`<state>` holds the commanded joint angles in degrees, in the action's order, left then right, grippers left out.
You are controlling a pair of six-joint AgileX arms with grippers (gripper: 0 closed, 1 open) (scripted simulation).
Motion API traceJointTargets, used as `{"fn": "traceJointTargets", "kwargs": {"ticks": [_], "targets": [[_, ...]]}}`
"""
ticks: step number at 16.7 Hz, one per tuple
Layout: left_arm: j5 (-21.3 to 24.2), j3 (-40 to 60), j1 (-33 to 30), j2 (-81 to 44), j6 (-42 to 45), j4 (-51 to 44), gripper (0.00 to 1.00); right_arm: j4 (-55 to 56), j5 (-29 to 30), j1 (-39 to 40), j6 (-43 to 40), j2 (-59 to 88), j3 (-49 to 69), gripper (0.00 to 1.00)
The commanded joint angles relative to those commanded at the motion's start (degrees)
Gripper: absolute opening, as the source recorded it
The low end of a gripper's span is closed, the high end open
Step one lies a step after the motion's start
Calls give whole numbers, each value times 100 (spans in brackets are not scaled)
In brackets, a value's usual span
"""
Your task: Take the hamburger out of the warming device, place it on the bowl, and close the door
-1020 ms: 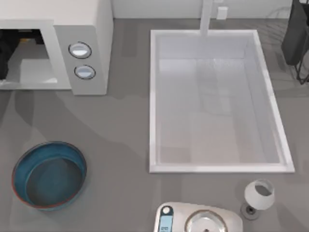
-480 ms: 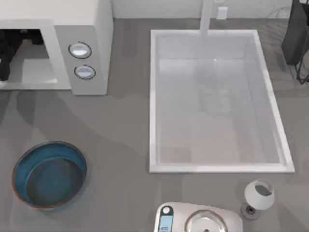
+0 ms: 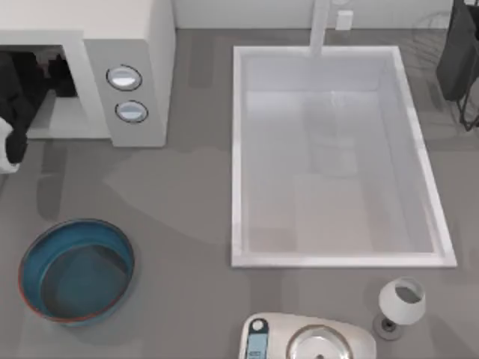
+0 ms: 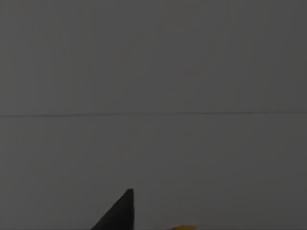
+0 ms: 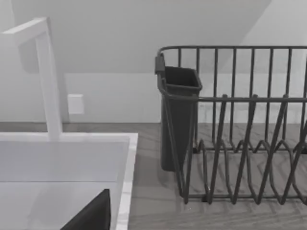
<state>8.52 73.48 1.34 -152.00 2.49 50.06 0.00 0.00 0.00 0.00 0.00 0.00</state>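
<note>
Our left arm (image 3: 15,105) comes in from the top view's left edge and goes into the open front cavity of the warming device (image 3: 127,30), which sits at the back left of the worktop (image 3: 187,224). From that arm's wrist camera we get a flat grey inner wall, one dark tip of the left tool (image 4: 120,215), and right beside it a sliver of yellow-orange that looks like the hamburger (image 4: 182,227) wrapper. Honestly we cannot tell if that tool is spread or pinching anything.

The bowl (image 3: 112,239) is at the front left of the worktop, well apart from the cavity, with just its dark blue inside on show.

The right tool (image 5: 91,215) is only a dark wedge in its own wrist view, so we cannot tell its state either. It's up near the sink (image 5: 129,158), with the faucet (image 5: 45,76) and a dark dish rack (image 5: 230,120) behind it.
</note>
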Motion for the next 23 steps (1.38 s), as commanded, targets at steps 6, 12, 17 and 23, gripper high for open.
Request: {"fn": "traceJointTargets", "kwargs": {"ticks": [6, 12, 17, 23], "targets": [[276, -2354, 352, 1159, 84, 1395, 0, 0, 0, 0, 0, 0, 0, 100], [582, -2983, 1087, 2164, 190, 2241, 0, 0, 0, 0, 0, 0, 0, 100], [573, -2944, 1102, 2262, 200, 2272, 0, 0, 0, 0, 0, 0, 0, 100], [557, -2900, 1101, 3192, 203, 1304, 0, 0, 0, 0, 0, 0, 0, 100]]}}
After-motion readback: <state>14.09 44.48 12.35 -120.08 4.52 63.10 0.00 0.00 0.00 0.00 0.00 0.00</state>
